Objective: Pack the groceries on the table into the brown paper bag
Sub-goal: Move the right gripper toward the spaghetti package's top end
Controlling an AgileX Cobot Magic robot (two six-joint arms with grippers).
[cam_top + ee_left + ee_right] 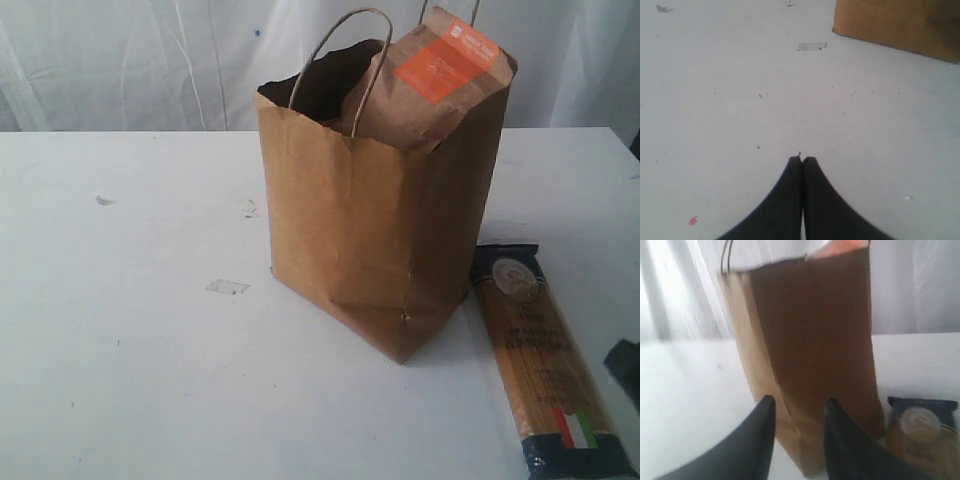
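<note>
The brown paper bag [370, 240] stands upright mid-table, its two loop handles raised. A brown orange-labelled pouch [435, 85] leans out of its open top. The long spaghetti packet [545, 365] lies flat on the table [130, 350], just right of the bag. My right gripper [799, 407] is open and empty, well above the table, facing the bag [810, 345] with the spaghetti packet [922, 435] beside it. My left gripper [802, 159] is shut on nothing above bare tabletop, the bag's bottom corner [900, 25] ahead. Jar, bottle, can and carton are out of view.
A small taped patch [227, 287] and a grey smudge [104, 200] mark the tabletop left of the bag. A white curtain [120, 60] hangs behind the table. A dark piece of the right arm [626, 368] shows at the right edge.
</note>
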